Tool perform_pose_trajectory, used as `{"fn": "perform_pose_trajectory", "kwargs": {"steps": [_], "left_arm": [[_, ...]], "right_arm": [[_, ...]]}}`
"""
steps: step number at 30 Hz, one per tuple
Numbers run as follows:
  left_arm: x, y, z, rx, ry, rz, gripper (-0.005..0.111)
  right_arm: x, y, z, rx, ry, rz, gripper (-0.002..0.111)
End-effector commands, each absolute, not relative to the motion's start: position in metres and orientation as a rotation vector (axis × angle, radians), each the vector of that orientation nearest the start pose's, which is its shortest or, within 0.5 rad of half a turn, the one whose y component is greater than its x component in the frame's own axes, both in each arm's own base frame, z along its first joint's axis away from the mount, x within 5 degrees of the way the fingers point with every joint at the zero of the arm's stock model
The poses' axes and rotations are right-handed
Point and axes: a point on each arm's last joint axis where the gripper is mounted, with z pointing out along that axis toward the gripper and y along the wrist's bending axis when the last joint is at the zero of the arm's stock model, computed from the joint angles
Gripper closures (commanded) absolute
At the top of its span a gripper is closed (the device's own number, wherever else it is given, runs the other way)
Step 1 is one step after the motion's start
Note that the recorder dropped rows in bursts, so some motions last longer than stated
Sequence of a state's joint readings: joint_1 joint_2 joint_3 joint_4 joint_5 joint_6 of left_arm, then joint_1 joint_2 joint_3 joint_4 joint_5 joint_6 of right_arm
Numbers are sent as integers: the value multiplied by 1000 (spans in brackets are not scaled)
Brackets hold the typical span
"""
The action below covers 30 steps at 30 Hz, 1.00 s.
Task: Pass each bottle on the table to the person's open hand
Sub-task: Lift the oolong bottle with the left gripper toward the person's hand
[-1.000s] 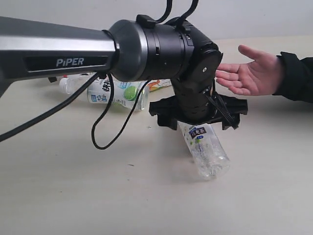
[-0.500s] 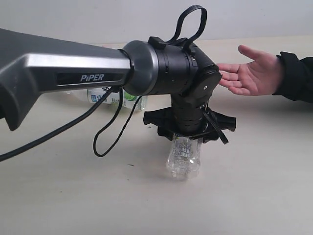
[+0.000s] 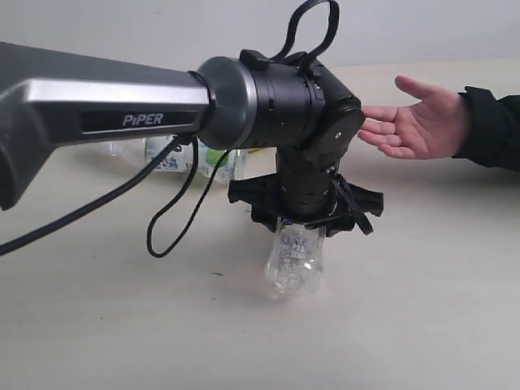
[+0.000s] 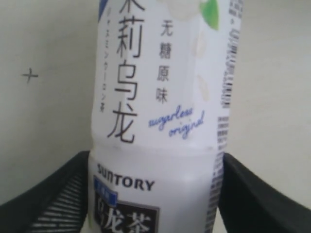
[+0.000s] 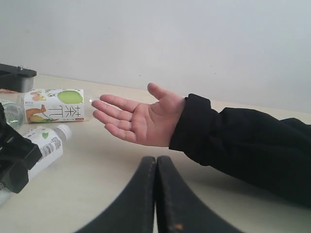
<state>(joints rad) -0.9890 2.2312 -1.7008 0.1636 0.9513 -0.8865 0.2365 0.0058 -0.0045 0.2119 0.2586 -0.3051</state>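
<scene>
Exterior view: the left fingers (image 3: 270,216) are clamped on the white bottle (image 3: 293,262). It hangs beneath them with its clear base low over the worktop (image 3: 422,309); I cannot tell whether it touches. The open hand (image 3: 418,123) is palm up at two o'clock from the bottle, well apart. Other bottles (image 3: 166,161) lie behind the arm at ten o'clock.

Left wrist view: the white bottle (image 4: 160,121) has a black finger against each side.

Right wrist view: the right fingers (image 5: 156,194) are pressed together, holding nothing. Beyond them is the open hand (image 5: 141,119), and a green-spotted bottle (image 5: 57,106) lies on its side near its fingertips.
</scene>
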Motion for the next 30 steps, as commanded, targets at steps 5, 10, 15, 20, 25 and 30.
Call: {"fn": "perform_pose_trajectory", "kwargs": {"steps": [5,10,15,20,25,30], "left_arm": [[259,-368,198,240,2830,-203,107],[257,-366,227,201,2775,-315,107],[254,-374,248,142,2717,-537,107],[256,-388,258,151,2602,-780,107],[266,-395,273,116,2495,-909,107],[286,-401,289,107,2438,-970,107]], "right_arm": [[53,17,191,-328,1694,138,108],[53,17,191,-328,1694,138,108],[53,17,191,-328,1694,138,108],[53,17,191,-328,1694,138,108],[53,17,191,-328,1694,138,108],[53,17,191,-328,1694,138,108]]}}
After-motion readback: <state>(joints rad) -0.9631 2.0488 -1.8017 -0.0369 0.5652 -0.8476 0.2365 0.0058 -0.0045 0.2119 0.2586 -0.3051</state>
